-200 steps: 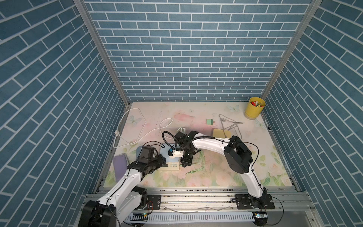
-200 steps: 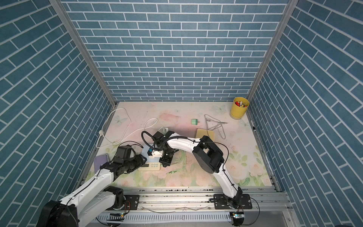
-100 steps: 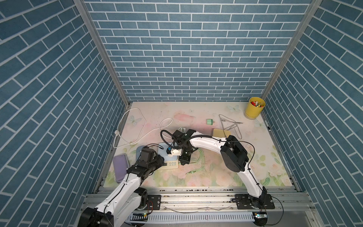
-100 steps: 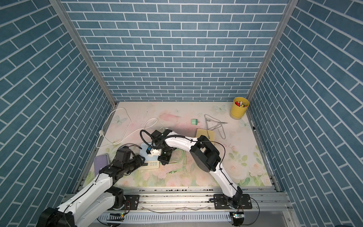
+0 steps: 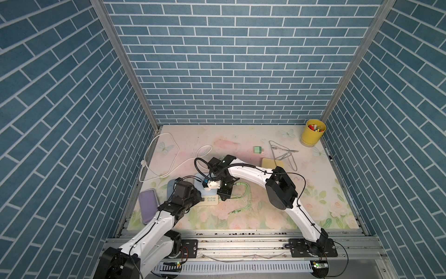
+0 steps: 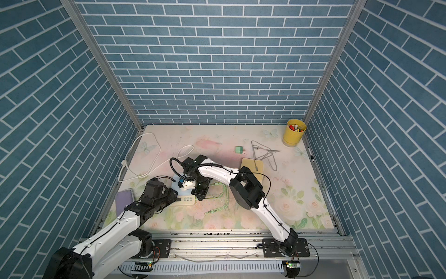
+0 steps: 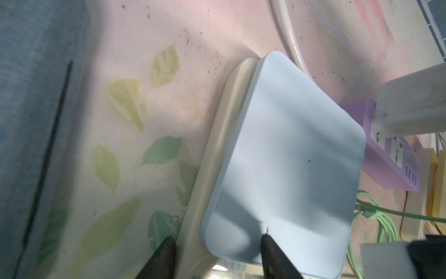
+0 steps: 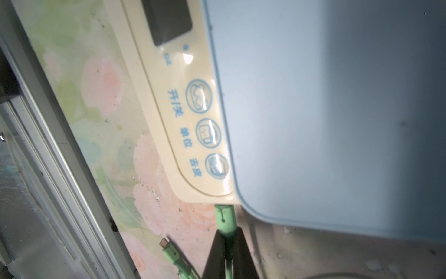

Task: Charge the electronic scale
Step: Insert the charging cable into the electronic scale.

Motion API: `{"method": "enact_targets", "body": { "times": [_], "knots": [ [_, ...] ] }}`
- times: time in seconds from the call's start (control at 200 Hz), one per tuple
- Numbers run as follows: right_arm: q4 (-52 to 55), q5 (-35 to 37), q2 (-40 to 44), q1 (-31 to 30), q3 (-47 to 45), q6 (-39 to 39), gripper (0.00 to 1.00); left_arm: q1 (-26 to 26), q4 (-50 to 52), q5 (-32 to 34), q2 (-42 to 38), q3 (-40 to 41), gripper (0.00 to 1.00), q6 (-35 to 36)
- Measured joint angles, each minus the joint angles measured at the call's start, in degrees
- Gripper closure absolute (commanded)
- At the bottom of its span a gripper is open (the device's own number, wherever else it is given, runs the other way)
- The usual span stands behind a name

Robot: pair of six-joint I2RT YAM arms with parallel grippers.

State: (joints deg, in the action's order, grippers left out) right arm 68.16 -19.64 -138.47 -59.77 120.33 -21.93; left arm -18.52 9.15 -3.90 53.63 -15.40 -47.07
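Now | yellow cup (image 5: 311, 137): small coloured items (image 5: 315, 127) inside | right hand (image 8: 228, 244): clenched on green plug (image 8: 224, 217) | left hand (image 7: 217, 244): released over scale (image 7: 284, 157)

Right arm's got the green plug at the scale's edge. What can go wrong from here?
1. The green plug, pinched in the right gripper, meets the side of the scale. Seating can't be confirmed, so a skewed push may bend it.
2. The left gripper straddles the scale's corner with jaws apart and no firm clamp visible, so the scale may slide under the push.
3. A spare green connector lies close by; its branch could snag.
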Motion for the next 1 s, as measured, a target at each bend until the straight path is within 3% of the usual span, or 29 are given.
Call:
{"method": "enact_targets", "body": {
  "times": [0.34,0.43,0.55,0.705,0.89,1.0],
  "knots": [
    [2.4,0.7,-1.7,0.2,3.3,-0.6,1.0,-1.1,-1.2,2.0,0.5,0.0,0.44,-1.1],
    [3.1,0.5,-2.6,0.3,4.8,-0.6,1.0,-1.5,0.6,3.0,0.1,-0.8,0.34,-0.7],
    [-1.4,-0.8,-2.6,0.3,4.4,-0.7,0.96,-1.9,12.5,5.2,0.5,-6.5,0.23,2.0],
    [-16.0,-2.7,3.5,0.0,-9.0,-0.2,0.81,-1.6,25.4,6.2,6.0,-17.0,0.17,9.6],
    [-29.9,-0.5,11.5,-0.3,-21.9,4.5,0.65,-1.1,30.4,3.3,13.4,-25.4,0.14,16.9],
    [-33.1,1.0,16.4,0.5,-25.9,6.6,0.61,-0.3,31.8,3.0,14.7,-29.2,0.13,20.0]
  ]
}}
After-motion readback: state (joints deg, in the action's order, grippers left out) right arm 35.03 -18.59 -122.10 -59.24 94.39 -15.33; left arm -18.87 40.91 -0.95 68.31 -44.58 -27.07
